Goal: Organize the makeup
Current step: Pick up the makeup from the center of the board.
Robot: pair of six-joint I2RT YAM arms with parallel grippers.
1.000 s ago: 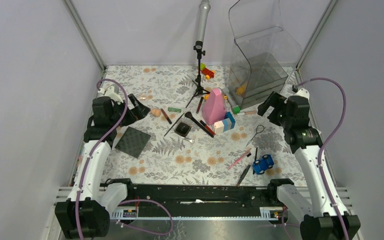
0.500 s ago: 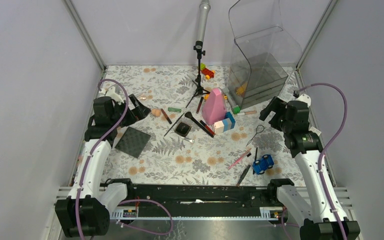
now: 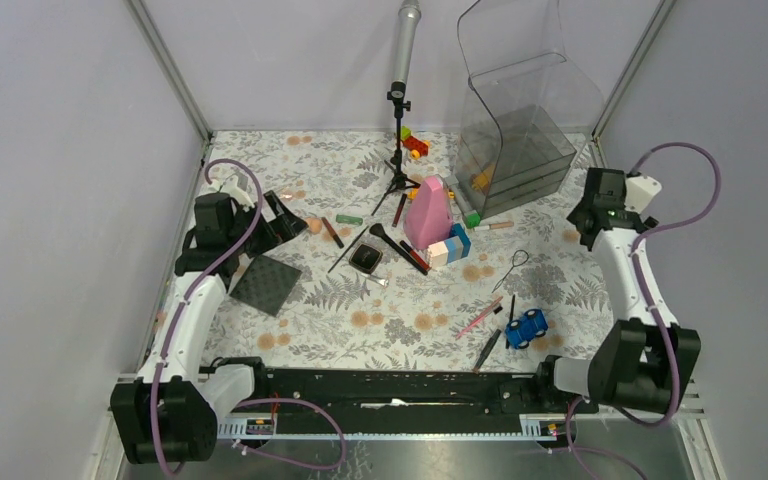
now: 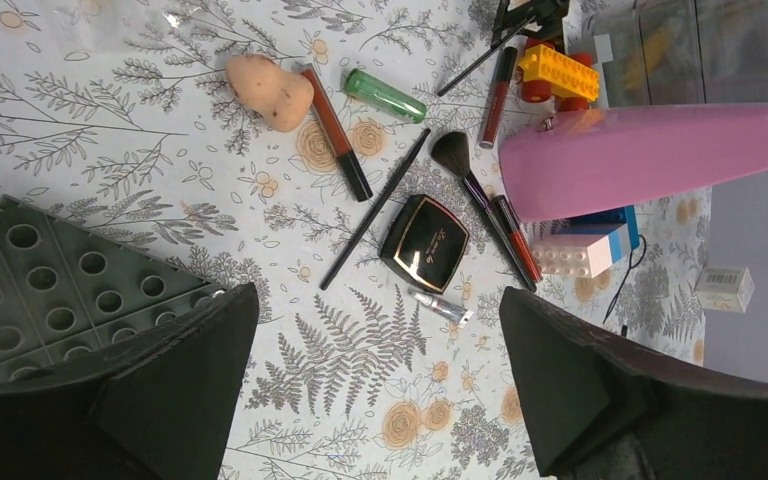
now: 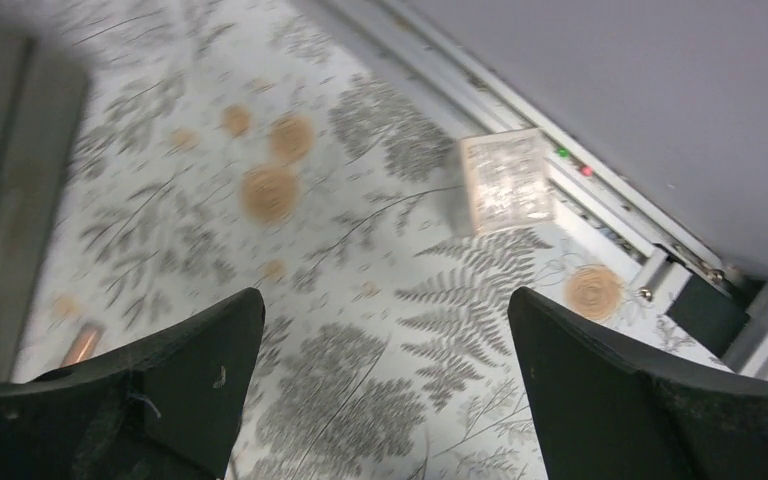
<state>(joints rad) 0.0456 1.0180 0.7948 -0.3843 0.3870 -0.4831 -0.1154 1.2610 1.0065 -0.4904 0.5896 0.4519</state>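
Left gripper (image 4: 372, 330): my jaws wide open, empty, above left-centre clutter. Sponge nearest; compact and tube (image 4: 385, 96) farther. Best plan: move right, then down, straddle compact's flat sides, miss black pencil (image 4: 375, 209) just beside it. Right gripper (image 5: 385, 330): open, empty, far right over box (image 5: 505, 183).

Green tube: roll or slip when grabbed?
The green tube lies flat on its side and looks cylindrical, so a sideways nudge would probably roll it. Its glossy surface suggests it may slip in a pinch. Being slim and short, it is likely light.
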